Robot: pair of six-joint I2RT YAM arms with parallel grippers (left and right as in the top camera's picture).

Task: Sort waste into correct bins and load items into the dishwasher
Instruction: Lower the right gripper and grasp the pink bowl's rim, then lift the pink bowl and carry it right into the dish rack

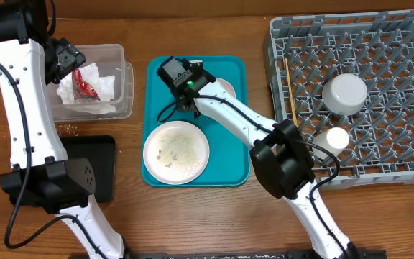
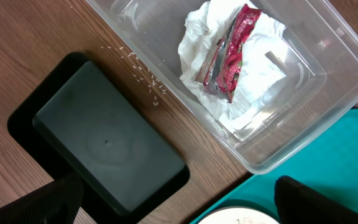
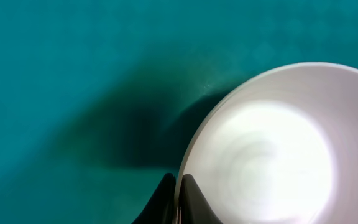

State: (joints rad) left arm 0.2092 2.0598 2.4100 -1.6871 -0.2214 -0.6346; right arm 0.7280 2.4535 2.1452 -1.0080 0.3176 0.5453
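My right gripper (image 1: 198, 86) (image 3: 179, 202) is shut on the rim of the small pink dish (image 1: 226, 88) (image 3: 272, 149), which lies on the teal tray (image 1: 236, 68) (image 3: 73, 74). The large pale plate (image 1: 177, 152) (image 2: 241, 218), dusted with crumbs, sits on the same tray nearer the front. Above the clear tub (image 1: 123, 79) (image 2: 328, 124) my left gripper (image 1: 67, 61) (image 2: 179, 211) hangs open and empty. White napkins (image 1: 100, 86) (image 2: 253, 81) and the red wrapper (image 1: 85, 80) (image 2: 232, 59) lie in the tub. In the grey dish rack (image 1: 408, 43) are the bowl (image 1: 345, 93), the cup (image 1: 333, 139) and the chopsticks (image 1: 290, 90).
The shallow black tray (image 1: 100, 155) (image 2: 104, 137) lies on the wood in front of the tub. Loose rice grains (image 1: 67, 129) (image 2: 145, 78) are scattered between them. My right arm stretches across the teal tray's right half.
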